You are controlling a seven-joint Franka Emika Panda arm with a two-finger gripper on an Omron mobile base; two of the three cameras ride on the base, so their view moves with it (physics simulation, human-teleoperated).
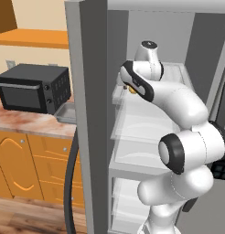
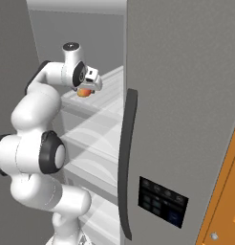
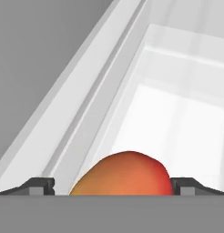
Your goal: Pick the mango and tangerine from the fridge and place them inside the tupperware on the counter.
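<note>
The red-orange and yellow mango lies on a translucent white shelf inside the fridge. My gripper is open, with one fingertip on either side of the fruit and the mango between them. From the right base view the mango peeks out just under the gripper; a sliver of the mango shows below the wrist in the left base view. The grey tupperware sits on the counter left of the fridge. The tangerine is out of view.
A black microwave stands on the counter beside the tupperware. The open fridge door with its dark curved handle stands to the arm's right. More white shelves and drawers lie below the arm.
</note>
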